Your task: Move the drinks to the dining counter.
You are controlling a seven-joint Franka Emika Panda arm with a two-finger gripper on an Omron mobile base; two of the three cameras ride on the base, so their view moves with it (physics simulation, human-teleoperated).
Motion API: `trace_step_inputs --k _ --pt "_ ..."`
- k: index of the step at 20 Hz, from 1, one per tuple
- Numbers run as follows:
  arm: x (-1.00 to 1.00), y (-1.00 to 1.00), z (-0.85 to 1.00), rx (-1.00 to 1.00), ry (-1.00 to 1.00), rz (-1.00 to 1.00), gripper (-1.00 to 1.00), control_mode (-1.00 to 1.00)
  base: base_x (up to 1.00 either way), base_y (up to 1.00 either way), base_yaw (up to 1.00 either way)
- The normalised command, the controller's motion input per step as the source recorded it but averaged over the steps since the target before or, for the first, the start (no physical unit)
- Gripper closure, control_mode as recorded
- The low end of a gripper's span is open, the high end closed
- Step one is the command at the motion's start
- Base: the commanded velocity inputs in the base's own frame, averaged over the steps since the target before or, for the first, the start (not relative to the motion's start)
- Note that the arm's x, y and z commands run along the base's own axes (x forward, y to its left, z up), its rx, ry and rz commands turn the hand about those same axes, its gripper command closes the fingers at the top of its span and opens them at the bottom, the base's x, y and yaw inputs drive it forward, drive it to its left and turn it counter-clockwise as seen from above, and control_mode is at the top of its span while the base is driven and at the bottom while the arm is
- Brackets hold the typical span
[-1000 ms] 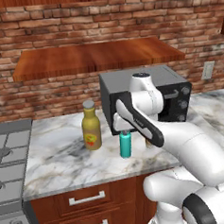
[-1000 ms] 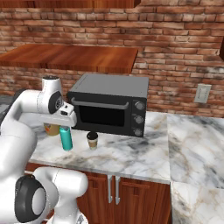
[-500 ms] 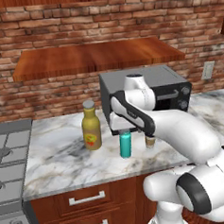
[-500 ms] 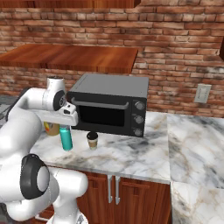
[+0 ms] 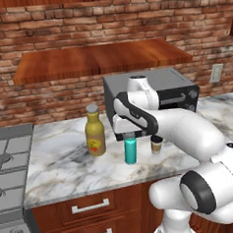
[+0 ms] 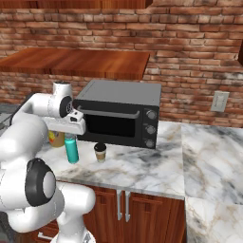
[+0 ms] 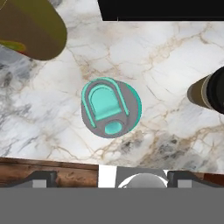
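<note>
Three drinks stand on the marble worktop (image 5: 62,161) in front of the oven. The teal bottle (image 5: 130,150) with its grey cap is in the middle, and my gripper (image 5: 128,135) hangs straight above it, open and holding nothing. In the hand view the teal bottle's cap (image 7: 110,108) is centred above the wide-apart fingertips (image 7: 41,179). The mustard-yellow bottle (image 5: 94,135) stands to its left and the small tan paper cup (image 5: 156,144) to its right. In the right base view the teal bottle (image 6: 72,149) and the cup (image 6: 100,152) stand side by side. The dining counter is out of view.
A black toaster oven (image 5: 156,88) stands right behind the drinks against the brick wall. A stove (image 5: 6,160) lies at the left end of the worktop. A wooden shelf (image 5: 99,58) hangs above. The worktop's front edge runs just below the bottles.
The hand has come down a little and settled over the teal bottle, and the arm's elbow has swung. The jaws stayed open and the drinks have not moved.
</note>
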Motion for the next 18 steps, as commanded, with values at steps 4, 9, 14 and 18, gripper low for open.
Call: trace_step_inputs --k 4,9,14,18 --pt "0.07 0.0 -0.04 0.0 0.0 0.0 -1.0 -1.0 0.0 0.0 0.0" --pt "0.14 0.0 -0.01 0.0 0.0 0.0 -1.0 -1.0 0.0 0.0 0.0" --pt "0.16 0.0 0.0 0.0 0.0 0.0 -1.0 -1.0 0.0 0.0 0.0" --pt "0.16 0.01 -0.03 0.0 0.0 0.0 -1.0 -1.0 0.0 0.0 0.0"
